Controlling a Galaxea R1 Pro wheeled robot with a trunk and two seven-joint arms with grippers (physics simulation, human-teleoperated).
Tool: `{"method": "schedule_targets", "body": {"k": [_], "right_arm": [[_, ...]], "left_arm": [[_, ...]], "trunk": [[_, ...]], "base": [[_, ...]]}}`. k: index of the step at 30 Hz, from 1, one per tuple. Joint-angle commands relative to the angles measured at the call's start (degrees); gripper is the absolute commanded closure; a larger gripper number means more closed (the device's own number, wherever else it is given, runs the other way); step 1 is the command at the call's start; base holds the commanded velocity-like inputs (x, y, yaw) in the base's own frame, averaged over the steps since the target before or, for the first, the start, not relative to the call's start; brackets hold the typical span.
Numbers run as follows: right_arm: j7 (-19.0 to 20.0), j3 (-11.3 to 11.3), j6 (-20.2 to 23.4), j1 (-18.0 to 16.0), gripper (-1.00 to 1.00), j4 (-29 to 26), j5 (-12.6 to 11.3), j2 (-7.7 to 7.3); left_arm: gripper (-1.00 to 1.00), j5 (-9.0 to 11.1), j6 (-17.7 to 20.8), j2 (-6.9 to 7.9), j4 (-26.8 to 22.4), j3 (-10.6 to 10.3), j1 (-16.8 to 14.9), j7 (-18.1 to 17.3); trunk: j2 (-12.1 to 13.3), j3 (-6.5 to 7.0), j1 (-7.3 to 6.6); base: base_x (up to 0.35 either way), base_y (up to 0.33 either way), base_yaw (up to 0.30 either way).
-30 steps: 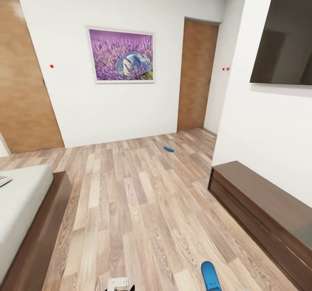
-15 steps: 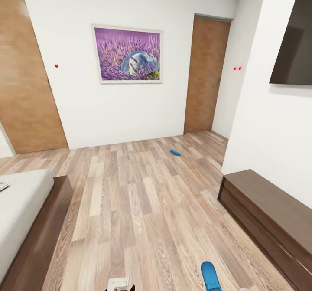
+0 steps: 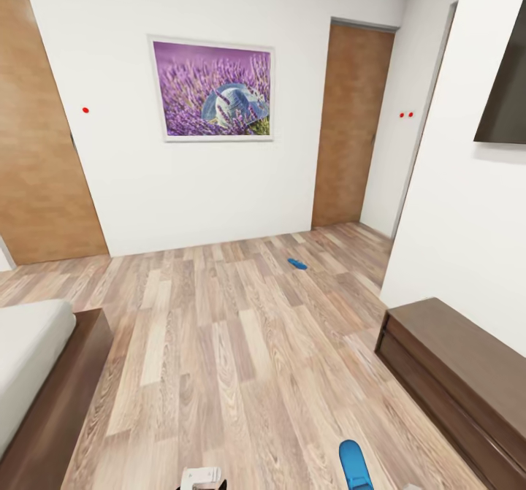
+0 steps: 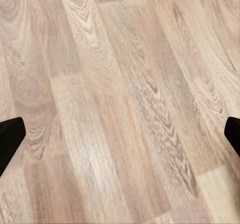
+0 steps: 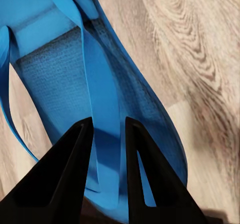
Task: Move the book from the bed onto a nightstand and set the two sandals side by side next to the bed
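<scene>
Your right gripper has its jaws closed narrow on a thong strap of one blue sandal, the two dark fingers pinching the strap from either side so the sole hangs off the strap rather than being squeezed flat; that looks like a grip chosen for carrying, since the strap is the one raised part a narrow pinch can hold. In the head view the held sandal sits at the lower edge, above the wood floor, its long axis running roughly away from you with the rounded end pointing forward into the room. Your left gripper has its jaws wide apart with nothing between them, just bare planks below, so it is free for the book later. The second sandal lies flat on the floor well ahead of you, near the far wooden door, its long axis slanted across the planks; which end is the toe is too small to tell. The bed shows only a corner at your left, grey mattress over the dark base, well apart from both sandals. Judging from this, one sandal is in hand, the other remains to be fetched, and both must end up beside that bed.
</scene>
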Motion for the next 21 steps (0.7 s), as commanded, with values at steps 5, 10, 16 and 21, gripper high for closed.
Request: {"method": "schedule_targets", "body": {"k": [5,10,16,21], "right_arm": [[0.49,0.42,0.01,-0.08,1.00,0.19,-0.71,0.02],[0.49,0.42,0.01,-0.08,1.00,0.19,-0.68,0.02],[0.49,0.42,0.01,-0.08,1.00,0.19,-0.64,0.02],[0.43,0.42,0.01,-0.08,1.00,0.19,-0.69,0.02]], "left_arm": [[-1.00,0.60,-0.21,0.05,0.06,-0.19,-0.04,-0.14],[-1.00,0.66,-0.21,0.11,0.06,-0.16,-0.04,-0.14],[-1.00,0.65,-0.18,0.14,0.06,-0.14,-0.04,-0.19],[-1.00,0.68,-0.13,0.22,0.06,-0.08,-0.04,-1.36]], "trunk": [[-0.02,-0.06,0.03],[-0.02,-0.06,0.03],[-0.02,-0.06,0.03],[-0.02,-0.06,0.03]], "base": [[0.329,0.000,0.000],[0.329,0.048,0.000],[0.329,0.093,0.000],[0.328,0.028,0.000]]}}
